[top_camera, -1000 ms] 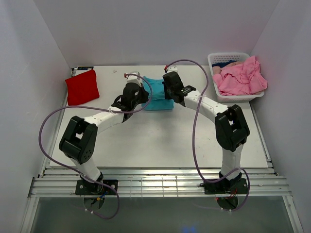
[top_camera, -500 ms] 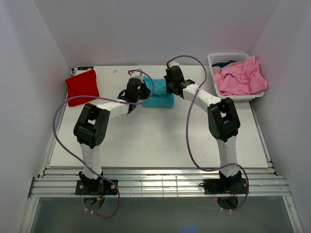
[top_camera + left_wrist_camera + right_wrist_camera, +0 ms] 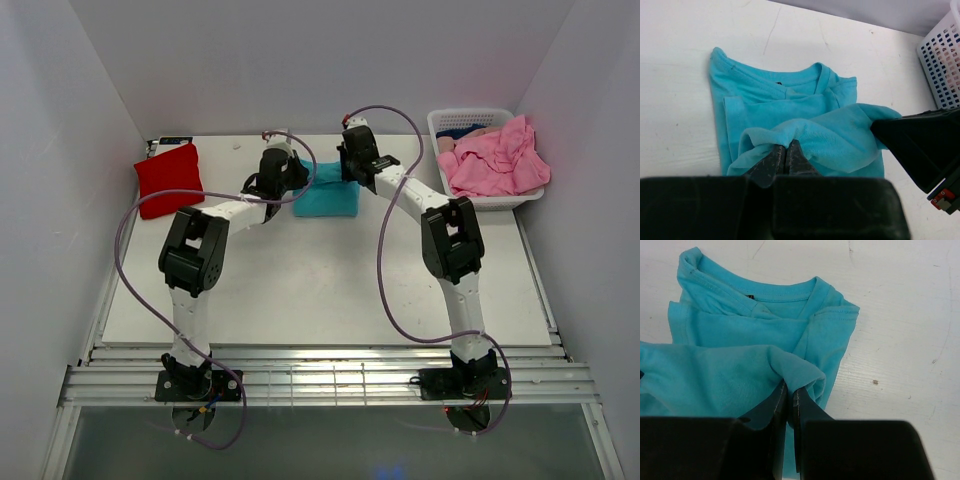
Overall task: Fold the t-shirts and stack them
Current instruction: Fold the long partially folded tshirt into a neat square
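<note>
The teal t-shirt point(image 3: 326, 200) lies partly folded at the back middle of the table, its collar towards the far edge. My left gripper point(image 3: 281, 178) is shut on the shirt's lifted near edge at its left side; the pinched fold shows in the left wrist view point(image 3: 785, 145). My right gripper point(image 3: 352, 172) is shut on the same lifted edge at its right side, seen in the right wrist view point(image 3: 790, 387). The lifted edge hangs over the folded teal t-shirt point(image 3: 740, 325). A folded red t-shirt point(image 3: 168, 178) lies at the back left. Pink t-shirts point(image 3: 495, 160) fill the basket.
The white slotted basket point(image 3: 450, 122) stands at the back right corner; its wall shows in the left wrist view point(image 3: 940, 70). White walls close in the table on the left, back and right. Purple cables loop over both arms.
Both grippers have moved towards the far edge with the teal shirt's lifted edge, carrying it over the rest of the shirt. Both arms have stretched out further.
</note>
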`<state>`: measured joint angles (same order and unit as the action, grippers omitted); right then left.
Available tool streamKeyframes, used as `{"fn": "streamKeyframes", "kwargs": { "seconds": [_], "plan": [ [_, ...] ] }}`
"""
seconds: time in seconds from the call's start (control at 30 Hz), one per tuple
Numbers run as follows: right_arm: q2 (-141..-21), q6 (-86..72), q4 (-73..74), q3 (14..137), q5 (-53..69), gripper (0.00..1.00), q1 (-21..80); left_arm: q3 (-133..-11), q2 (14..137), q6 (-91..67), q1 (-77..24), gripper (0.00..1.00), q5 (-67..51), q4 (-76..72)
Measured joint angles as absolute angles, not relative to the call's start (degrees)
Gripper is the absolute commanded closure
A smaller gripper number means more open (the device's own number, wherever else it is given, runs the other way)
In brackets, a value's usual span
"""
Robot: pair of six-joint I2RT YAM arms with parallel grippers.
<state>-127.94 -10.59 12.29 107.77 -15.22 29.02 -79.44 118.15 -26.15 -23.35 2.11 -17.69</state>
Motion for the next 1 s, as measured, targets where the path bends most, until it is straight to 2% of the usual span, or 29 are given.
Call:
{"fn": "streamKeyframes", "kwargs": {
  "seconds": [0.3, 0.33, 0.37, 0.43, 0.47, 0.53, 0.63, 0.77, 0.83, 0.87, 0.9, 0.93, 0.97, 1.0],
  "plan": [
    [-131.4, -10.3, 11.9, 109.8, -15.3, 0.92, 28.1, -84.8, 126.0, -25.5, -22.6, 1.0, 1.4, -19.3],
    [-131.8, -10.3, 11.9, 109.8, -15.3, 0.91, 28.1, -85.1, 127.0, -25.3, -22.5, 0.98, 1.3, -19.4],
    [-132.2, -10.3, 11.9, 109.8, -15.3, 0.75, 28.0, -85.4, 127.6, -25.1, -22.5, 0.92, 1.2, -19.6],
    [-132.6, -10.5, 11.5, 109.8, -15.7, 0.53, 27.9, -86.2, 129.4, -24.4, -22.4, 0.75, 1.1, -20.1],
    [-132.7, -10.6, 11.2, 109.7, -16.2, 0.45, 27.9, -86.5, 130.1, -23.9, -22.4, 0.49, 1.3, -20.3],
    [-132.7, -10.0, 9.4, 109.6, -17.5, 0.42, 27.8, -87.5, 130.9, -23.0, -22.3, 0.36, 2.0, -20.3],
    [-132.3, -8.5, 5.4, 108.8, -20.4, 0.38, 27.8, -90.6, 131.1, -21.1, -22.3, 0.27, 4.4, -20.1],
    [-127.2, -5.9, 0.9, 102.2, -22.9, 0.37, 27.7, -94.0, 128.7, -17.9, -22.3, 0.27, 8.6, -21.9],
    [-123.2, -5.1, -0.6, 98.6, -22.9, 0.38, 27.7, -93.7, 126.3, -17.5, -22.3, 0.27, 9.3, -22.4],
    [-121.3, -5.0, -1.0, 97.5, -22.5, 0.42, 27.7, -92.9, 124.6, -17.5, -22.4, 0.32, 9.4, -22.8],
    [-120.0, -4.9, -1.2, 96.9, -22.2, 0.49, 27.7, -91.4, 122.6, -17.9, -22.6, 0.42, 9.4, -23.2],
    [-118.7, -4.9, -1.5, 96.7, -21.2, 0.61, 27.7, -90.0, 120.7, -18.5, -22.7, 0.78, 9.1, -23.6],
    [-117.6, -4.9, -1.9, 96.7, -19.9, 0.85, 27.7, -88.4, 118.9, -19.3, -22.9, 0.99, 8.4, -24.3],
    [-116.8, -5.3, -2.1, 96.7, -18.2, 0.92, 27.7, -87.0, 117.4, -19.7, -23.1, 1.0, 7.8, -25.0]
  ]
}}
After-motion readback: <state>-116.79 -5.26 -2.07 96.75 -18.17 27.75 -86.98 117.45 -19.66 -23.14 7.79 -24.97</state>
